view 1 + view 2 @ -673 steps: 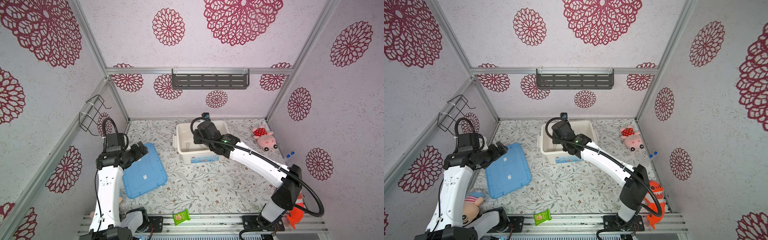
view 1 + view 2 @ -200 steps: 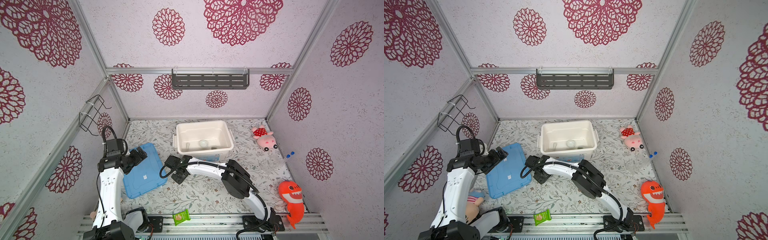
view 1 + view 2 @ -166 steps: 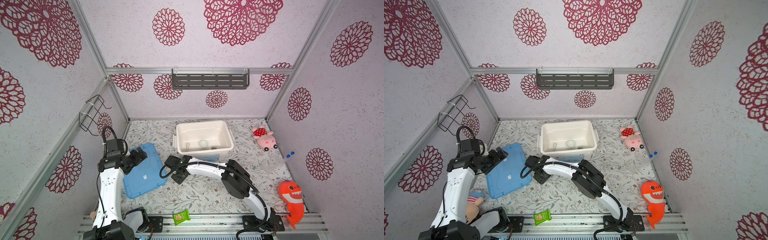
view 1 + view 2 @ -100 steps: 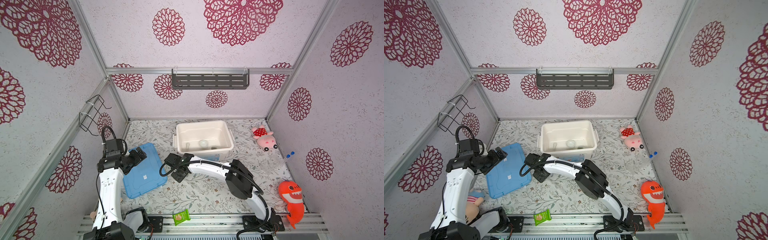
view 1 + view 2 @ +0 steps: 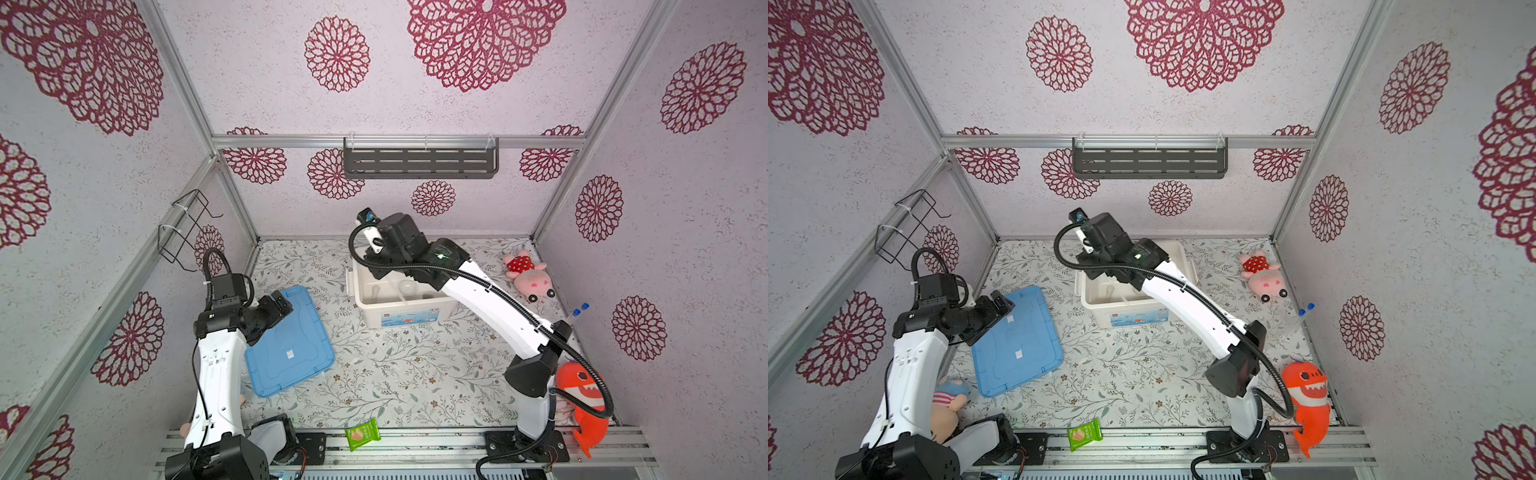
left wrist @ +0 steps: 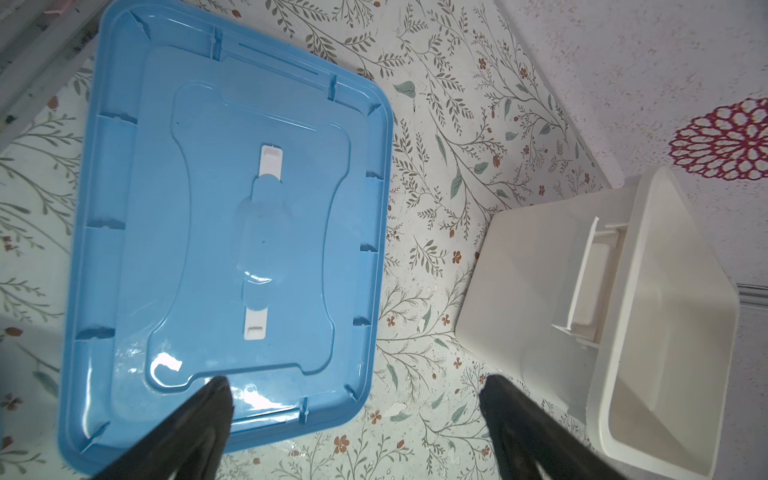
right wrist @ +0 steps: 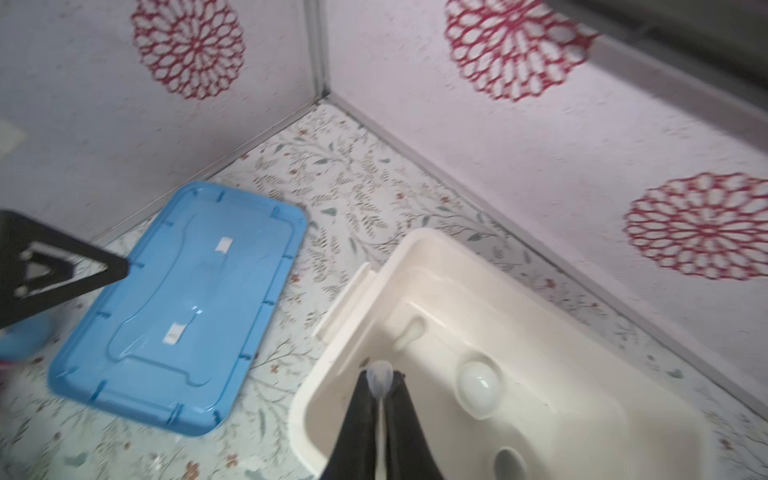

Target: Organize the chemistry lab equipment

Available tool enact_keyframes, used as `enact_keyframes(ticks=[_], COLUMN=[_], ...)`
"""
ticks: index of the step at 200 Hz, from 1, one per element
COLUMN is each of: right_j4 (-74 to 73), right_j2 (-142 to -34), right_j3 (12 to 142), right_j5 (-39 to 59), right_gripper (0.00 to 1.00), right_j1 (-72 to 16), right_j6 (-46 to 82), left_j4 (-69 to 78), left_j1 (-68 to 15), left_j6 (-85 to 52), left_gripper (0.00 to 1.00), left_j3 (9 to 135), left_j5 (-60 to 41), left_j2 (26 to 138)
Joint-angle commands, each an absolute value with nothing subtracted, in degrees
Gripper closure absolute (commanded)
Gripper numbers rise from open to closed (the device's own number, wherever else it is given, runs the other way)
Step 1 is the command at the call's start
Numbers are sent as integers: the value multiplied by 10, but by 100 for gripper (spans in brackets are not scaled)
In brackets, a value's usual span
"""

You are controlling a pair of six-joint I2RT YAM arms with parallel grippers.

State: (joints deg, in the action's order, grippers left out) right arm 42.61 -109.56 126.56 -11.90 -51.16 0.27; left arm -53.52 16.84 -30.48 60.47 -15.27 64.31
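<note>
Presently, entry by entry:

- **My right gripper**: fingers pressed together on a thin glass tube, whose rounded end pokes out past the tips. It hangs over the open white bin.
- **My left gripper**: fingers wide apart, nothing between them. It hovers above one edge of the blue lid, which lies flat on the floor beside the bin.
- **In the bin**: one round white dish on the bottom. Other pale shapes near it are too blurred to name.
- **Outside the bin**: two blue-capped tubes against the right wall, well apart from the bin.
- **Not mine to sort**: green snack packet at the front rail.
- **Step in hand**: I judge this to be the drop-off of the tube into the bin.
- **Next move**: go down low, keep clear of the dish, and part the fingers gently, since glass let go from height may crack or bounce. The capped tubes look like the next pickup.
- **Writing**: a blue-and-white label on the bin's front wall, print too small to read. Nothing else legible.
</note>
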Motion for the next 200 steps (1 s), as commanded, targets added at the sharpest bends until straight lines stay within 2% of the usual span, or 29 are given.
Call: enact_keyframes(ticks=[1,40,66,99,118,141,181,200], right_j4=[380,301,322,387,398,390,409,402], right_j2=[-1087,-1089,-1118,-1172,-1183,-1185,-1232,-1246], right_j3=[1232,1156,1141,1164,1138,1110,1117,1118], right_j5=[-164,-101,-62,-18,4,36,47,46], right_gripper=[92,91,89,90,91,91,89,84], right_j1=[-497,-469,-457,-438,-432,-421,-416,-415], right_j6=[-82,-245,-327,-331,-353,-348,-340,-330], left_j4=[-514,-529,-505,-519,-487,-517,-499,-510], left_j1=[173,174,174,174,174,176,175,175], left_j6=[-316,-320,-321,-326,-333,-325,-321,-323], left_gripper=[2,2,2,2,2,2,1,1], left_j3=[605,617,593,588,560,579,583,596], left_j5=[-160,-164,-163,-164,-169,-166,-171,-176], left_j2=[636,643,630,624,616,632,653,665])
